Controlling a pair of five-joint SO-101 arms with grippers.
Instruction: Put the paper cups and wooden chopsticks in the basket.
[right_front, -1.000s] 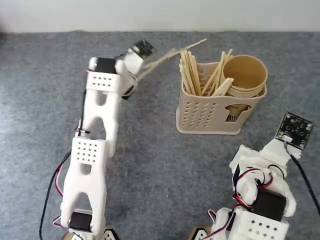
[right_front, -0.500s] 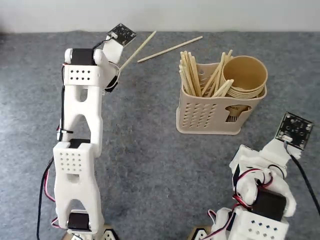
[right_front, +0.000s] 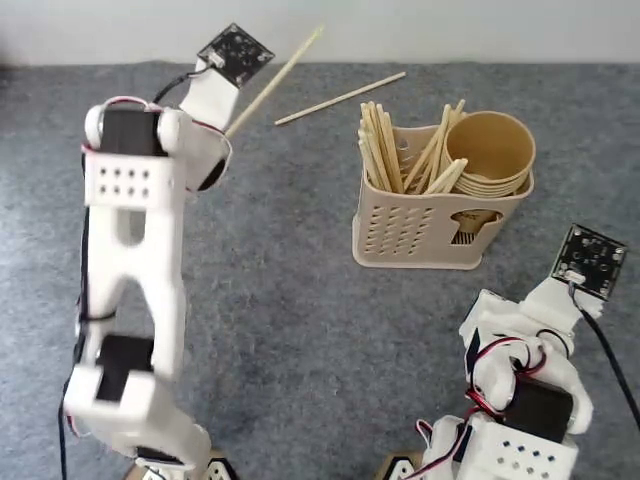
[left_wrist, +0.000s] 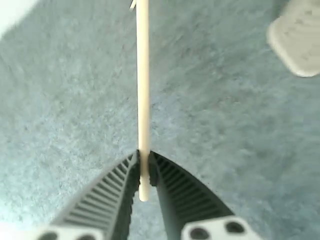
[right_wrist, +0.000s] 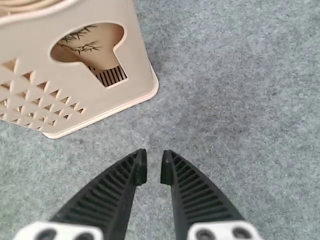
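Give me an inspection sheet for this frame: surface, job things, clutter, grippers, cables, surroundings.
Surface: grey mat.
Job things: basket holds chopsticks and stacked cups; loose chopstick on the mat, apart from the basket.
Clutter: nothing seen.
Grippers: left gripper shut on held chopstick; right gripper slightly open, empty, near the basket.
Cables: black cable along the right arm.
Surroundings: white wall at the far edge.

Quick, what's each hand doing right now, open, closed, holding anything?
Left hand: closed on a wooden chopstick.
Right hand: open only a crack, holding nothing.
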